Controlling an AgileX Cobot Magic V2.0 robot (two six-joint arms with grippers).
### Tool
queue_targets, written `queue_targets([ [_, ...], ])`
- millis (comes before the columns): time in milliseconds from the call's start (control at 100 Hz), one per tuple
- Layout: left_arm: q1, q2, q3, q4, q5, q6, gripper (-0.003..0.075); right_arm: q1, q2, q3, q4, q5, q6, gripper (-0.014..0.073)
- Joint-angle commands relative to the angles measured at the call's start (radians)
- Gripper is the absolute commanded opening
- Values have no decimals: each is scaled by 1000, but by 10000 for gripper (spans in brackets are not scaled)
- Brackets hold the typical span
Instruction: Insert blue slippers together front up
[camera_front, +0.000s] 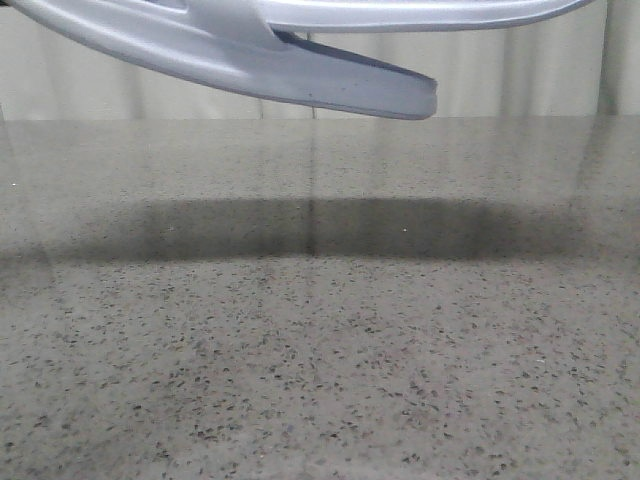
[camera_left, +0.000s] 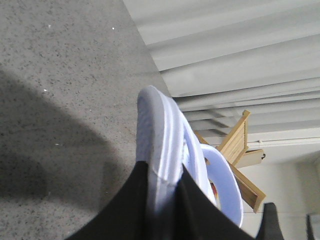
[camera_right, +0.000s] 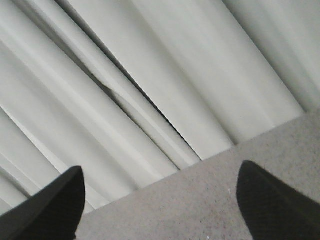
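Pinching blue slippers (camera_left: 162, 145) above speckled table (camera_front: 320, 380), left gripper (camera_left: 165, 210); right gripper (camera_right: 160, 200) spread.

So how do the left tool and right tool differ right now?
The left tool is shut on a pale blue slipper, with the slippers lifted above the table; the right tool is open and holds nothing. The left one's view takes in the table and a wooden rack; the right one faces mostly curtain. Both have dark fingers.

The blue slippers (camera_front: 300, 70) run off the front view's top edge; in the left wrist view, the left gripper's (camera_left: 165, 200) fingers (camera_left: 125, 210) cover their near ends.
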Motion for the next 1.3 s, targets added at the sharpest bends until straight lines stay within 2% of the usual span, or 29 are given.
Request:
queue_targets([
  [0, -6, 28, -27, -59, 33, 7, 16, -7, -35, -34, -39, -85, -14, 544],
  [170, -34, 111, -27, -62, 49, 28, 16, -7, -46, -34, -39, -85, -14, 544],
  [410, -117, 174, -27, -66, -43, 86, 16, -7, -46, -34, -39, -55, -14, 544],
  [660, -119, 179, -27, -62, -101, 110, 17, -7, -46, -34, -39, -44, -14, 544],
  [760, -119, 179, -27, -62, -108, 159, 31, -7, -46, -34, -39, -44, -14, 544],
  [880, -119, 179, -27, -27, -115, 159, 120, -7, -46, -34, -39, -44, -14, 544],
  [1120, -119, 179, -27, 27, -192, 190, 439, -7, -46, -34, -39, -40, -14, 544],
  [1190, -119, 179, -27, 27, -225, 235, 474, -7, -46, -34, -39, -35, -14, 544],
  [1290, -119, 179, -27, 27, -278, 311, 476, -7, -46, -34, -39, -25, -14, 544],
])
